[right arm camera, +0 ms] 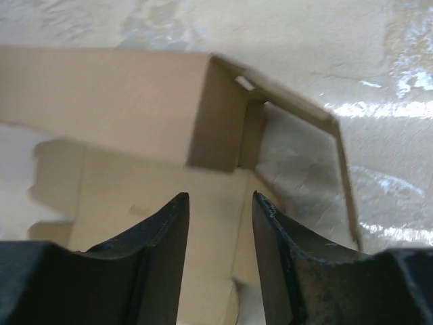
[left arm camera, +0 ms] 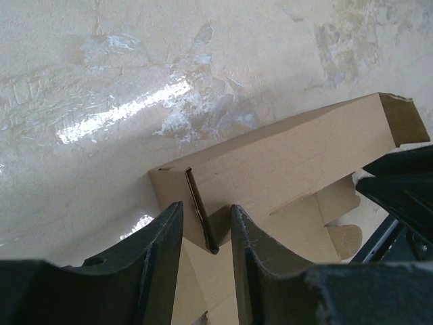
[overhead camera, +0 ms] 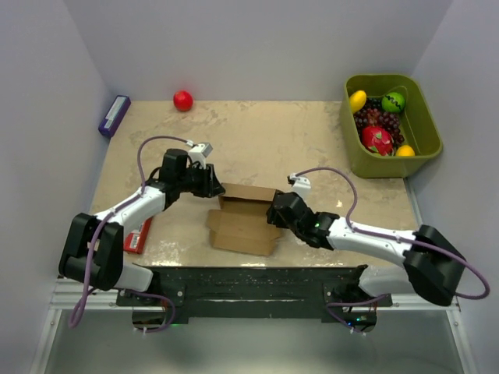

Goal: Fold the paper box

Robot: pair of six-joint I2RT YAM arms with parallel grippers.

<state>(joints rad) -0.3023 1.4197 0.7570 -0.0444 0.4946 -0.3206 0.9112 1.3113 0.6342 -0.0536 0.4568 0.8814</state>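
Note:
The paper box (overhead camera: 243,222) is brown cardboard, partly folded, in the middle of the table. Its long back wall (overhead camera: 248,195) stands up and the rest lies flat with notched flaps. My left gripper (overhead camera: 215,187) is at the wall's left end. In the left wrist view the jaws (left arm camera: 206,218) are open, and the wall's folded end flap (left arm camera: 201,217) stands in the gap without being clamped. My right gripper (overhead camera: 274,212) is at the wall's right end. In the right wrist view it (right arm camera: 220,202) is open over the flat panel (right arm camera: 155,189), just short of the raised end flap (right arm camera: 220,122).
A green bin (overhead camera: 425,132) of fruit stands at the back right. A red ball (overhead camera: 182,100) and a small purple box (overhead camera: 114,115) lie at the back left. A flat red box (overhead camera: 138,235) lies under my left arm.

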